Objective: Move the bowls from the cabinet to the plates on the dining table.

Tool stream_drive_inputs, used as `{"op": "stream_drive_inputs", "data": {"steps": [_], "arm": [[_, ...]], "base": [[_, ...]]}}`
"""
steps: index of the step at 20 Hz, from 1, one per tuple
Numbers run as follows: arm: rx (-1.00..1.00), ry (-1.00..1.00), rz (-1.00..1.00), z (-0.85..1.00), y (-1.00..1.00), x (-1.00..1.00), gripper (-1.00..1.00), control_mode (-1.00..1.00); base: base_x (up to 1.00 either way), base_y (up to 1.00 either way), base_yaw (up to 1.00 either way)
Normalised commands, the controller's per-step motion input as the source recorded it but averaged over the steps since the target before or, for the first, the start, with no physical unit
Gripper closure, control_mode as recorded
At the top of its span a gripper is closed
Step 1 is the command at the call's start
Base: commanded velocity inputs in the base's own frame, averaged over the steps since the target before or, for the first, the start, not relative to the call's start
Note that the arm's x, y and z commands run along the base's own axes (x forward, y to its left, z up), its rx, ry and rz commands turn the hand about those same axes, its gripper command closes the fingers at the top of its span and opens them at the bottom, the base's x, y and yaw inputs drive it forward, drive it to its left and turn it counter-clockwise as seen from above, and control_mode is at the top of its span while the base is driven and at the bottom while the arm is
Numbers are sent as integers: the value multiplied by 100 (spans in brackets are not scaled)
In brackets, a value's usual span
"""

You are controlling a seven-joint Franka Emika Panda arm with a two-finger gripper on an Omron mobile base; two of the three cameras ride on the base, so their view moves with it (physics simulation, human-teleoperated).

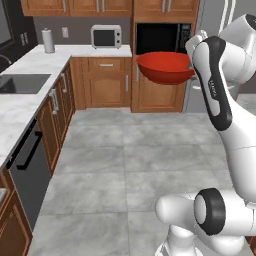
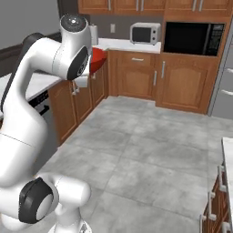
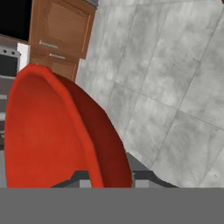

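Observation:
My gripper (image 3: 111, 179) is shut on the rim of the glossy red bowl (image 3: 52, 131), which it holds in the air above the grey tiled floor. In the left base view the red bowl (image 1: 164, 67) hangs level in front of the dark oven niche, with the gripper (image 1: 191, 70) at its right rim, mostly hidden by my forearm. In the right base view an edge of the bowl (image 2: 98, 59) shows behind my arm. Brown wall cabinets (image 1: 75, 6) with grey bar handles run along the top. The plates are out of view. A sliver of the dining table (image 2: 229, 150) shows at the right edge.
An L-shaped white counter (image 1: 30, 80) with a sink, a paper towel roll (image 1: 48, 40) and a microwave (image 1: 106, 36) runs along the left and back. A black dishwasher (image 1: 30, 170) sits under it. The tiled floor (image 1: 130, 160) lies open ahead.

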Motion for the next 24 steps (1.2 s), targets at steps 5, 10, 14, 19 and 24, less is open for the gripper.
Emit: {"op": "stream_drive_inputs", "data": {"steps": [5, 10, 14, 19, 24], "arm": [[0, 0, 0, 0, 0, 0, 100, 100], [0, 0, 0, 0, 0, 0, 100, 100], [0, 0, 0, 0, 0, 0, 100, 100], [0, 0, 0, 0, 0, 0, 100, 100], [0, 0, 0, 0, 0, 0, 100, 100]], "base": [[0, 0, -25], [0, 0, -25], [0, 0, -25], [0, 0, -25], [0, 0, -25]]}}
